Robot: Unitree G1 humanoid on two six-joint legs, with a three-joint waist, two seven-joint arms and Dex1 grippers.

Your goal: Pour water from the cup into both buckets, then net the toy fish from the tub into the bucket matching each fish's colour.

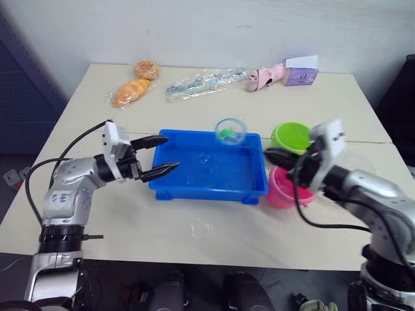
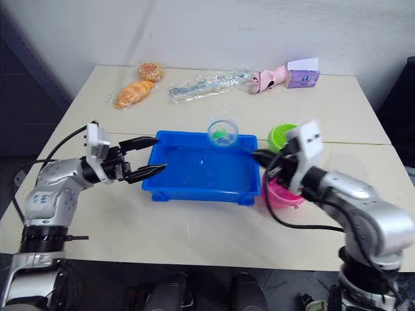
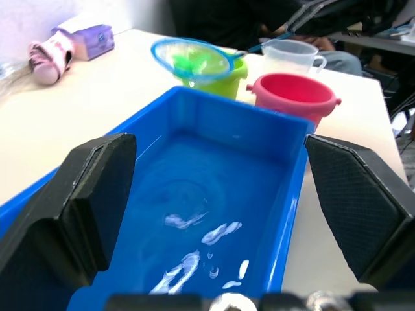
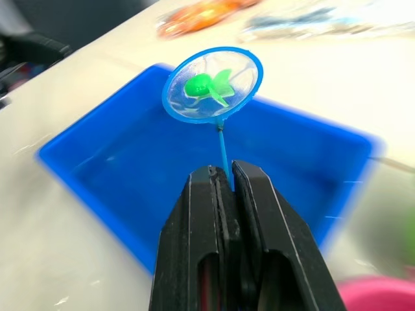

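While held up, net [image 4: 213, 85] carries green fish [image 4: 209, 87].

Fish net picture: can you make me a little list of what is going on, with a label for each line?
net: small round blue-rimmed mesh net on a thin stick, lifted above the tub's far rim
catch: one tiny green plastic toy fish in the mesh
right end effector: shut on the net's stick
left end effector: open, at the tub's left end
tub: shallow bright blue rectangular plastic tray holding water
buckets: lime green round pail and pink round pail, right of the tub
cup: clear plastic measuring cup, behind the pink pail
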